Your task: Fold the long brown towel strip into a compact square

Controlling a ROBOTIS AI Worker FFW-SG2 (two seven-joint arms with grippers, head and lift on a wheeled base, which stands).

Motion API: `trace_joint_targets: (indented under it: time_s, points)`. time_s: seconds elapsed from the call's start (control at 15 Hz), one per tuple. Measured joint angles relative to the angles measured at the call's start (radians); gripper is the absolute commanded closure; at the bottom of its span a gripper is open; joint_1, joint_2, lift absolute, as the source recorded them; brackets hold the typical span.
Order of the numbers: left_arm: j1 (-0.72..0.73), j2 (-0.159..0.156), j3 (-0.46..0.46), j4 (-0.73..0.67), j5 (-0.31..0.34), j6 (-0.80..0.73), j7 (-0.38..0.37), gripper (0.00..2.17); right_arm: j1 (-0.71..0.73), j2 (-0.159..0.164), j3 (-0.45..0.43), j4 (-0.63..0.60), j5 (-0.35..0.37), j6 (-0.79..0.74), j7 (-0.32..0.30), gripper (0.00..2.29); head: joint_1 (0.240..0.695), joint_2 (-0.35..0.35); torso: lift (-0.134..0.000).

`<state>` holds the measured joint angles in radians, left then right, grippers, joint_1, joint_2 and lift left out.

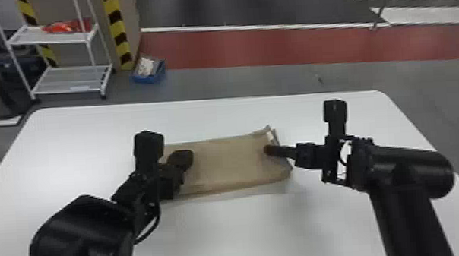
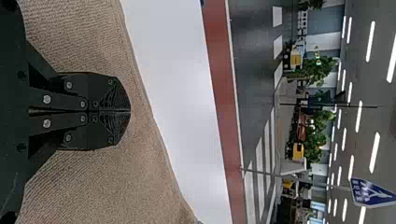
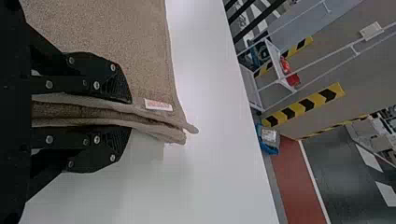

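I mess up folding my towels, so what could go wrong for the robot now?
The right end effector has its fingers apart around the layered edge of the towel, so it might pinch only some layers. The left end effector, closed above the towel near its other end, could bump or wrinkle it by moving too low.

Seen are one left gripper, one right gripper, one brown towel strip with one label, and one tabletop. Beyond, one rack with two shelves, one blue bin and one blue sign are shown.
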<state>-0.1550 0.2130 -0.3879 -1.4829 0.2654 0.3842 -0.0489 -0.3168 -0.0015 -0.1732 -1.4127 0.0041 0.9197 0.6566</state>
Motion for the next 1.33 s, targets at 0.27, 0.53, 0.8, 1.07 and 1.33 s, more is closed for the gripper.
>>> trace_joint_targets:
  time_s: [0.27, 0.53, 0.8, 1.07, 1.33]
  points:
    - [0.001, -0.001, -0.001, -0.003, 0.002, 0.025, -0.002, 1.80, 0.018, 0.000, -0.001, -0.035, -0.086, -0.001, 0.003, 1.24, 0.695, -0.064, -0.124]
    - [0.028, 0.002, 0.014, -0.078, 0.030, 0.013, 0.012, 1.80, 0.035, 0.000, -0.012, -0.082, -0.115, 0.007, 0.002, 1.24, 0.695, -0.069, -0.124]
    - [0.055, 0.057, 0.081, -0.197, 0.104, 0.058, -0.042, 1.80, 0.040, -0.022, -0.052, -0.100, -0.131, 0.049, 0.003, 1.24, 0.695, -0.075, -0.124]
    - [0.101, 0.085, 0.135, -0.205, 0.111, 0.120, -0.115, 1.80, 0.054, -0.038, -0.093, -0.137, -0.182, 0.096, 0.016, 1.24, 0.695, -0.065, -0.124]
    - [0.103, 0.076, 0.130, -0.130, 0.082, 0.119, -0.131, 1.80, 0.072, -0.041, -0.110, -0.189, -0.226, 0.136, 0.018, 1.24, 0.695, -0.059, -0.124]
